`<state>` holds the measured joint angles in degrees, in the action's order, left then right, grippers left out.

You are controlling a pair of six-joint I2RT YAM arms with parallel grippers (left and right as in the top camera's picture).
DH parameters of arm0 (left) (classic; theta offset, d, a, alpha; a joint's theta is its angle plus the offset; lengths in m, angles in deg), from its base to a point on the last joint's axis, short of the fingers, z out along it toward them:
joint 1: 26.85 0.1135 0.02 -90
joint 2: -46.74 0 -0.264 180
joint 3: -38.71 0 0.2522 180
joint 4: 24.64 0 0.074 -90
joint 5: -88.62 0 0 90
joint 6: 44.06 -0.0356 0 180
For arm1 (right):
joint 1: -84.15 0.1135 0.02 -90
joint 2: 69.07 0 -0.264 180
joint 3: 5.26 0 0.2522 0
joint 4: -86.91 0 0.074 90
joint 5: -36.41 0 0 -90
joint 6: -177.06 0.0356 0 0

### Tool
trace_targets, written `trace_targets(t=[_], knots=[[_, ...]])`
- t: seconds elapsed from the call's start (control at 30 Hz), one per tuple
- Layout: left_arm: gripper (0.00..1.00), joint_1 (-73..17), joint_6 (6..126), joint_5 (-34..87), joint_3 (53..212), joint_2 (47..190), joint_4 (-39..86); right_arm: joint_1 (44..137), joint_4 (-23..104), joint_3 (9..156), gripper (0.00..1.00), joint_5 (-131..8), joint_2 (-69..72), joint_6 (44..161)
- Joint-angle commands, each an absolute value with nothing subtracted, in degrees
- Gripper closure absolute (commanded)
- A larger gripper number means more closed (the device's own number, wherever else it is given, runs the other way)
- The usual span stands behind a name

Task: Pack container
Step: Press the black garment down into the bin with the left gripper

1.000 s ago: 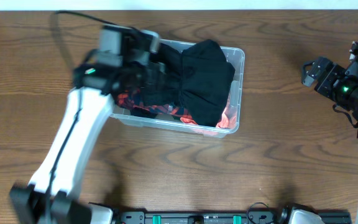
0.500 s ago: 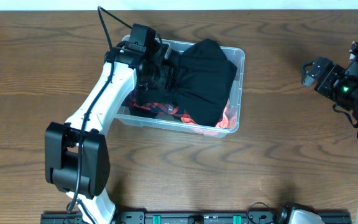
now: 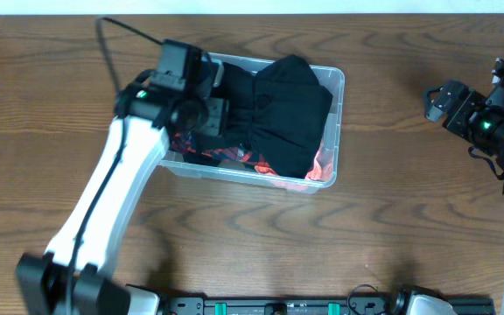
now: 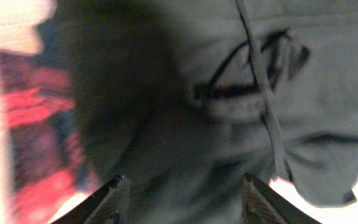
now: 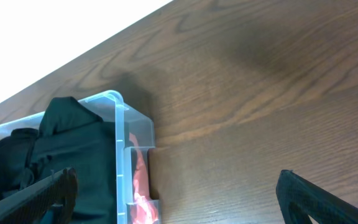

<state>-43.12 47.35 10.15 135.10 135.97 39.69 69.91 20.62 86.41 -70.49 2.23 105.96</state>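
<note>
Your left hand [image 4: 182, 190] hangs spread over the black cloth [image 4: 166, 124] in the tub [image 3: 338, 87]; your right hand [image 5: 176, 186] is spread too, over the bench [image 5: 260, 93].

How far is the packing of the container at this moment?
Done: a black garment and red cloth lie inside the container. In hand: the left claw hovers open over the garment, gripping nothing. The right claw is open, far to the right. Left: the garment heaps above the rim, so probably pressing it down.
</note>
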Motion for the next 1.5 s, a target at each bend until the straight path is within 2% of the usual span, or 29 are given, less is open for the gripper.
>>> trace_targets(t=[0.0,0.27,0.53,0.9,0.97,1.13,1.27,1.47], knots=[[0.42,-43.03,45.67,6.91,134.22,136.32,41.96,69.54,20.60,86.65,0.01,-70.47,1.91,106.31],[0.42,-43.78,44.47,6.94,126.22,143.60,39.14,69.54,20.60,86.65,0.01,-70.47,1.91,106.31],[0.42,-45.70,44.71,6.45,125.48,150.73,38.77,69.54,20.60,86.65,0.01,-70.47,1.91,106.31],[0.41,-45.70,47.33,4.38,135.18,136.72,42.79,69.54,20.60,86.65,0.01,-70.47,1.91,106.31],[0.35,-45.70,47.33,4.82,135.88,133.42,40.43,69.54,20.60,86.65,0.01,-70.47,1.91,106.31],[0.33,-45.70,47.27,10.74,135.84,130.68,30.81,69.54,20.60,86.65,0.01,-70.47,1.91,106.31],[0.32,-45.68,45.30,11.00,135.84,134.73,26.05,69.54,20.60,86.65,0.01,-70.47,1.91,106.31],[0.32,-45.52,44.27,11.07,135.84,148.06,23.49,69.54,20.60,86.65,0.01,-70.47,1.91,106.31]])
